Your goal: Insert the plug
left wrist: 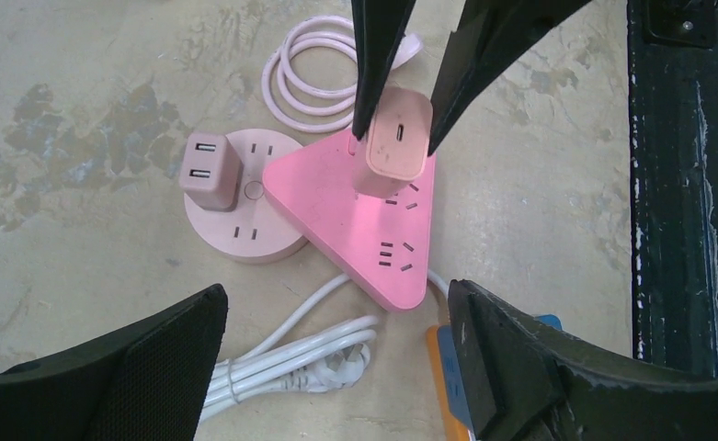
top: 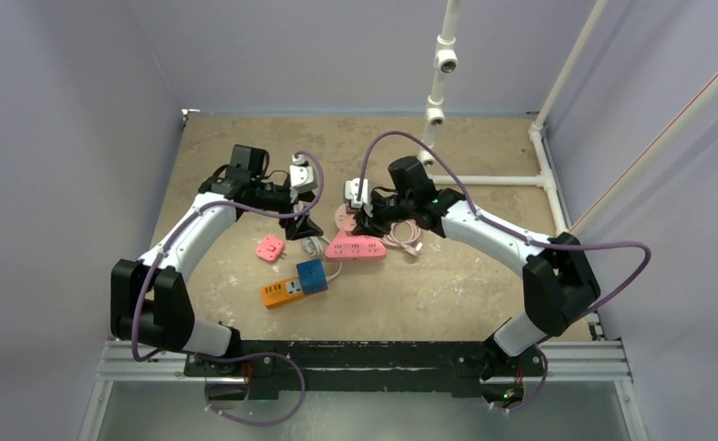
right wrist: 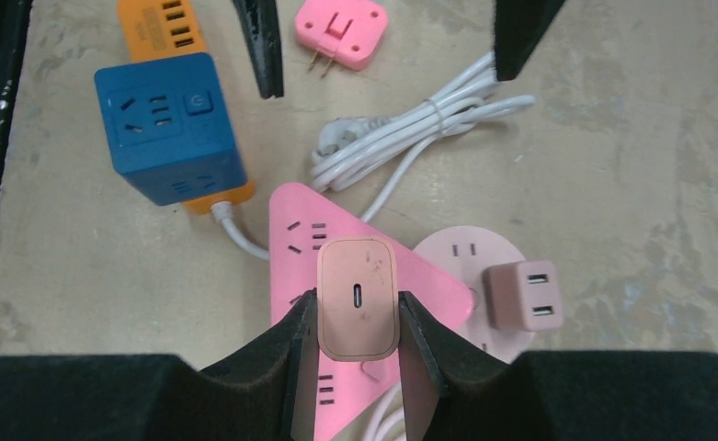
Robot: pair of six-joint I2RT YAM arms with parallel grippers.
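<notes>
Plug [right wrist: 358, 299] stood gripped upright by the right pincer [right wrist: 358, 308] for pushing into the strip [right wrist: 290, 230], left pincer [left wrist: 336, 292] wide at ten o'clock.

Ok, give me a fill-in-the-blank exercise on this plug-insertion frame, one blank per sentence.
1. The right gripper is shut on the pink charger, holding it at the ____ pink power strip.
2. The mauve adapter is plugged into the ____ pink hub.
3. The strip touching the blue cube socket is coloured ____.
4. The left gripper hovers with its jaws ____, holding nothing.

Missing words: triangular; round; orange; open.
</notes>
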